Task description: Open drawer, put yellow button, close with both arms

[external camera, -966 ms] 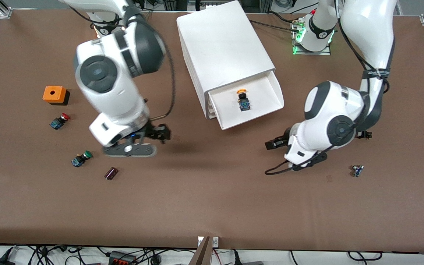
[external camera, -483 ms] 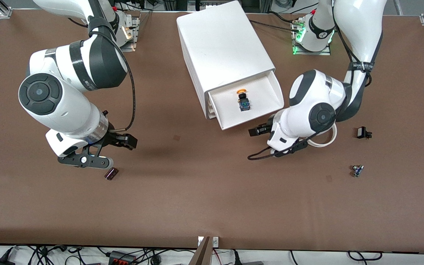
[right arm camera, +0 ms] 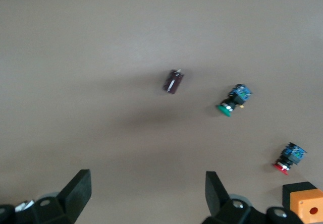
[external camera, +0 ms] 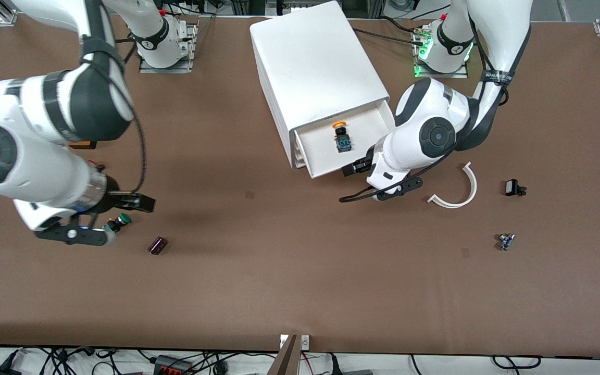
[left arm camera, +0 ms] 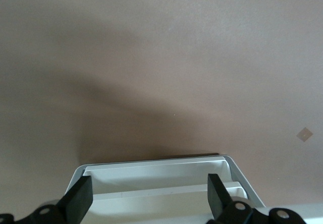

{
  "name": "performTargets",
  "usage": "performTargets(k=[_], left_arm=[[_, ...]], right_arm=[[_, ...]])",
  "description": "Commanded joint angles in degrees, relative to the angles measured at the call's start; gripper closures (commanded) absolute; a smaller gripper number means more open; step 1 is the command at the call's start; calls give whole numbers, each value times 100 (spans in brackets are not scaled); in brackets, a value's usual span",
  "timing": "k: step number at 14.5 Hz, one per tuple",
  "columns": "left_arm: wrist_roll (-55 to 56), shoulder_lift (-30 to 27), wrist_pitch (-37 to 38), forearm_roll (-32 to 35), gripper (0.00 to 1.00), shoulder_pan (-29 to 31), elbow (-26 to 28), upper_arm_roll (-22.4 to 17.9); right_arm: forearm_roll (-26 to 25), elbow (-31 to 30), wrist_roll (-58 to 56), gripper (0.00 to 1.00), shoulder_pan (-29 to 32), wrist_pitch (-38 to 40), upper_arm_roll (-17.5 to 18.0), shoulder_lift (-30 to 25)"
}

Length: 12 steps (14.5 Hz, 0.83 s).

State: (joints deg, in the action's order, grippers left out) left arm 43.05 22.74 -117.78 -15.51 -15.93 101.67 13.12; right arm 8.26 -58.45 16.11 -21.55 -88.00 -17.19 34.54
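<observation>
Nearest the front camera, purple part [external camera: 157, 245]: lay on the table [external camera: 289, 281], alone.
Green-capped switch [external camera: 117, 222]: just beside the right gripper.
Right gripper [external camera: 123, 205]: fingers spread, empty, over the right arm's end of the table.
Left gripper [external camera: 353, 170]: fingers apart, empty, at the drawer's front edge.
Drawer [external camera: 321, 169]: pulled out of the cabinet [external camera: 315, 67].
Yellow button [external camera: 342, 137]: lay inside the drawer, cap toward the cabinet.
</observation>
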Motion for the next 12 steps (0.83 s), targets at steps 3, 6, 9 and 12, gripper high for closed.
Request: performTargets(k=[3,6,9,12], left_arm=[[466,-349,-34,-83,0,28,335,314],[529,-481,-34,-83,0,46,511,516],[538,-534,123,-83,0,46,617,622],[520,-560,370,-83,0,37,608,639]], right_arm=[[-253,-1116,-116,0,590,-551,374,-983],[-412,-1125,-477,0,1273,-560,820,-1194],[-720,-1299,-634,0,1942,-569,1348,-1449],[-764,-1826,-1336,0,2286,-858,1490,-1870]])
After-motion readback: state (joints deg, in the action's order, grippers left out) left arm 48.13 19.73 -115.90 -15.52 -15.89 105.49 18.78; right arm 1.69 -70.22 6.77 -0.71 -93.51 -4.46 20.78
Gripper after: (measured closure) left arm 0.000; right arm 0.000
